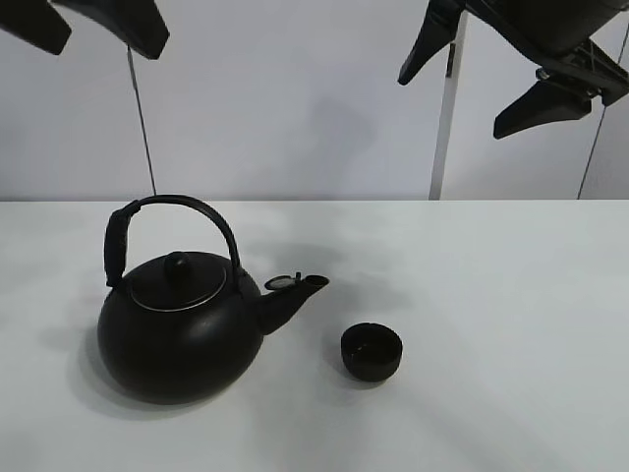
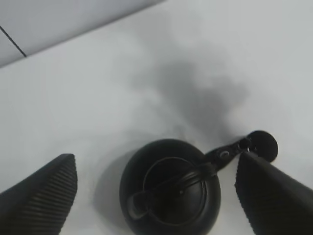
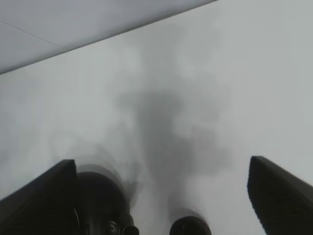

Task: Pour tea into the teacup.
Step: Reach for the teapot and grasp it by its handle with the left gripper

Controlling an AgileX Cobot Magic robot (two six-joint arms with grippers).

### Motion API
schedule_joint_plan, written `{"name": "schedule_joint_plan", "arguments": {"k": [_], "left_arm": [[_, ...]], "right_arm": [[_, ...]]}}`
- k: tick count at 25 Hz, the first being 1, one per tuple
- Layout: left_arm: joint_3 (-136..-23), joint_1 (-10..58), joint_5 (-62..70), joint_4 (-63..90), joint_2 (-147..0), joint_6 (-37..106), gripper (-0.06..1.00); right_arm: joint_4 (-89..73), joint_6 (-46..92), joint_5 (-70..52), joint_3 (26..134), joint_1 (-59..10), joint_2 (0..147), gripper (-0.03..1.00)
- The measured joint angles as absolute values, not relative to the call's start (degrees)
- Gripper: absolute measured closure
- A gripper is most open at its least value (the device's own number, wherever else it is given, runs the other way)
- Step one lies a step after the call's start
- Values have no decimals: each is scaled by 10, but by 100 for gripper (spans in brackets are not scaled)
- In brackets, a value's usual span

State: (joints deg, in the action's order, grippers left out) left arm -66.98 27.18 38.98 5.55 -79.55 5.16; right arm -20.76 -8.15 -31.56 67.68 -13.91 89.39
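The big round black kettle [image 1: 177, 324] with an arched handle stands upright on the white table, spout pointing right. The small matte black teacup [image 1: 371, 351] stands just right of the spout, apart from it. No tea stream shows. My left gripper [image 1: 93, 25] is open and empty, high above the kettle [image 2: 171, 193], and its view also shows the teacup [image 2: 263, 144]. My right gripper [image 1: 486, 79] is open and empty, high above the table to the right. Its view shows the kettle [image 3: 100, 200] and the teacup [image 3: 190, 226] far below.
The white table [image 1: 491, 295] meets a pale back wall. A thin dark cable [image 1: 142, 118] and a white vertical post [image 1: 444, 128] stand at the back.
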Motion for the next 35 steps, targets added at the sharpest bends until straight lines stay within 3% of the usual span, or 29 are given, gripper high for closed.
{"name": "schedule_joint_plan", "arguments": {"k": [6, 11, 25, 35], "left_arm": [[-346, 272, -61, 53, -668, 56, 31], [-183, 272, -304, 53, -683, 61, 31], [-146, 272, -536, 44, -910, 62, 31], [-160, 272, -587, 43, -973, 62, 31]], "right_arm": [[-208, -82, -313, 677, -139, 894, 32], [-208, -82, -312, 677, -139, 894, 32], [-208, -82, -306, 677, -139, 894, 32], [-208, -82, -305, 677, -139, 894, 32]]}}
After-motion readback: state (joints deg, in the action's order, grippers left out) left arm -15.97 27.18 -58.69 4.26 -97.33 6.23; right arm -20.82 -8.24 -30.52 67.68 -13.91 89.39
